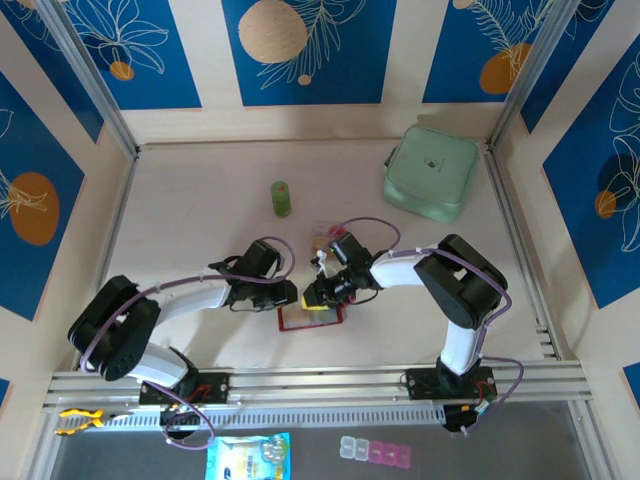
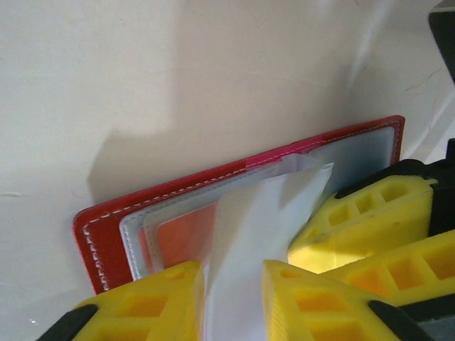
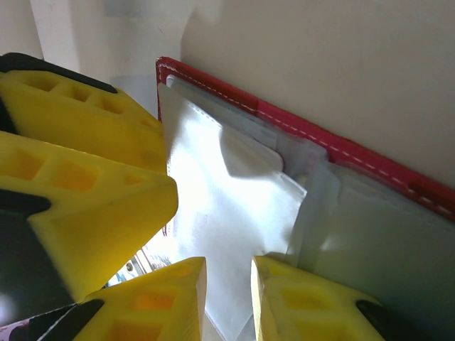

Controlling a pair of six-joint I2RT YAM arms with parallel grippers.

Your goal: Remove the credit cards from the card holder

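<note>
While lying open on the tabletop (image 1: pixel 200 200), front-centre, card holder (image 1: pixel 310 318) is showing an orange credit card (image 2: pixel 186 234) inside a clear pocket (image 2: pixel 135 245); L end effector (image 2: pixel 233 268) & R end effector (image 3: pixel 227 264), meeting over it, each have their fingers still apart around a pocket sleeve (image 3: pixel 234 199).

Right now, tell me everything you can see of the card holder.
The card holder is a small flat red wallet with pale stitching along its edge. It lies open on the table between the two arms, its greyish clear plastic pockets facing up, with an orange card showing in one. One clear pocket leaf is raised and between the left end effector's still-open fingers. The right end effector's fingers are part open too.
</note>
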